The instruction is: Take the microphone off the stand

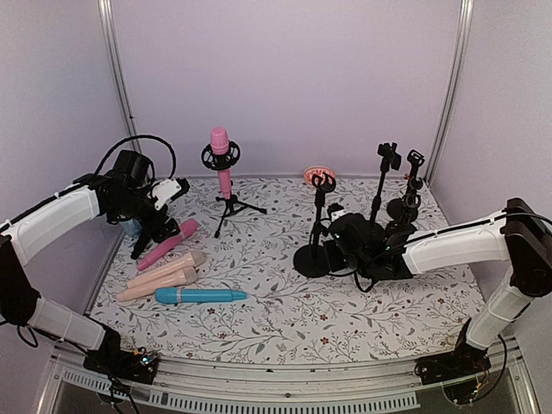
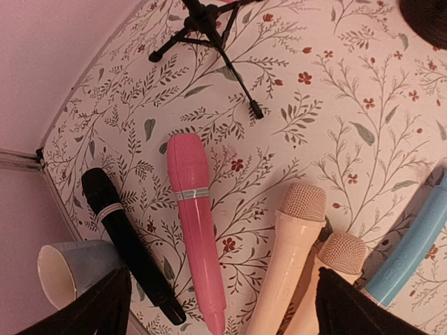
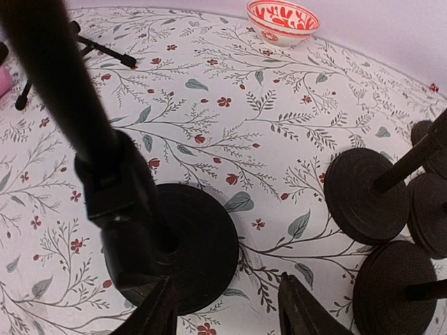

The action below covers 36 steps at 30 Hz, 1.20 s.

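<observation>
One stand-held microphone (image 1: pixel 221 143) beyond left pincer (image 1: pixel 153 241)

Pink microphone (image 1: pixel 221 145) upright in tripod stand (image 1: pixel 231 203), back left.

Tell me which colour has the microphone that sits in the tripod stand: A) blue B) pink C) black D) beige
B: the pink microphone stands upright in the tripod stand, while the blue microphone, the beige microphones and the black microphone lie flat on the table.

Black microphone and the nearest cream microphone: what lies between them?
A pink microphone, lying flat on the flowered cloth, seen clearly in the left wrist view.
</observation>
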Available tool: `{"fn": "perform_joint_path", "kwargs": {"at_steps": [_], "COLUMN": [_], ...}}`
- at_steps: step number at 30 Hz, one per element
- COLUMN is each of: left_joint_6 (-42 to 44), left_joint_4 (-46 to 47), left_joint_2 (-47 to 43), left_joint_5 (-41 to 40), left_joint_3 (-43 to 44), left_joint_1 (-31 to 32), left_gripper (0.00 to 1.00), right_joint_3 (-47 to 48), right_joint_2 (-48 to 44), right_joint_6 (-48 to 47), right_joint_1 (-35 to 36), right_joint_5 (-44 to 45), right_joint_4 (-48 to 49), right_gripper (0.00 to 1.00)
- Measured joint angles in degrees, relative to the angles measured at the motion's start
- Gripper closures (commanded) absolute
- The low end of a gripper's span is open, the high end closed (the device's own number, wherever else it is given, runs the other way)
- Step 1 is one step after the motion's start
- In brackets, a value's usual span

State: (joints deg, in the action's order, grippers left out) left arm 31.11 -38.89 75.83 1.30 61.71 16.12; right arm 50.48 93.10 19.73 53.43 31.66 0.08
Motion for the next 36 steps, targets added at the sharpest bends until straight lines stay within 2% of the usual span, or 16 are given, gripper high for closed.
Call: {"fn": "perform_joint_path", "kwargs": {"at_steps": [2,5,9,11,14,16,19,21,23,25,28,36], "left_joint_6": [0.0,0.2,0.4,0.5,0.6,0.6,0.6,0.6,0.6,0.6,0.6,0.9], "left_joint_4": [0.0,0.0,0.0,0.0,0.0,-0.1,-0.2,-0.5,-0.7,-0.9,-1.0,-1.3], "left_joint_2": [0.0,0.0,-0.2,-0.4,-0.4,-0.4,-0.4,-0.4,-0.4,-0.4,-0.4,-0.4], "left_joint_5": [0.0,0.0,-0.3,-0.3,-0.3,-0.2,-0.2,-0.2,-0.2,-0.2,-0.2,-0.1], "left_joint_3": [0.0,0.0,0.0,0.0,0.0,0.0,0.0,0.0,0.0,0.0,0.0,0.0], "left_joint_1": [0.0,0.0,0.0,0.0,0.1,0.1,0.1,0.1,0.2,0.2,0.2,0.2], "left_gripper": [0.07,0.07,0.07,0.07,0.07,0.07,0.07,0.07,0.07,0.07,0.07,0.07], "right_joint_3": [0.0,-1.4,-6.5,-7.9,-9.7,-10.7,-10.8,-10.7,-10.6,-9.9,-7.1,5.1], "right_joint_2": [0.0,-2.1,-12.7,-17.8,-22.9,-23.7,-22.4,-21.4,-21.0,-20.9,-20.8,-15.7], "right_joint_6": [-0.9,-1.9,-2.6,-1.9,2.0,6.2,10.8,13.2,14.6,14.9,12.7,0.8], "right_joint_1": [0.8,1.2,0.5,-1.3,-8.3,-13.8,-17.5,-17.6,-17.5,-17.4,-16.6,-9.5], "right_joint_5": [1.2,0.5,-4.6,-8.9,-20.2,-28.2,-36.0,-39.9,-42.0,-42.9,-41.9,-32.7], "right_joint_4": [0.0,0.7,3.3,5.0,9.0,11.7,12.7,12.9,12.9,12.5,11.0,5.4], "right_gripper": [0.35,0.33,0.33,0.34,0.36,0.36,0.35,0.31,0.19,0.1,0.05,0.07]}}
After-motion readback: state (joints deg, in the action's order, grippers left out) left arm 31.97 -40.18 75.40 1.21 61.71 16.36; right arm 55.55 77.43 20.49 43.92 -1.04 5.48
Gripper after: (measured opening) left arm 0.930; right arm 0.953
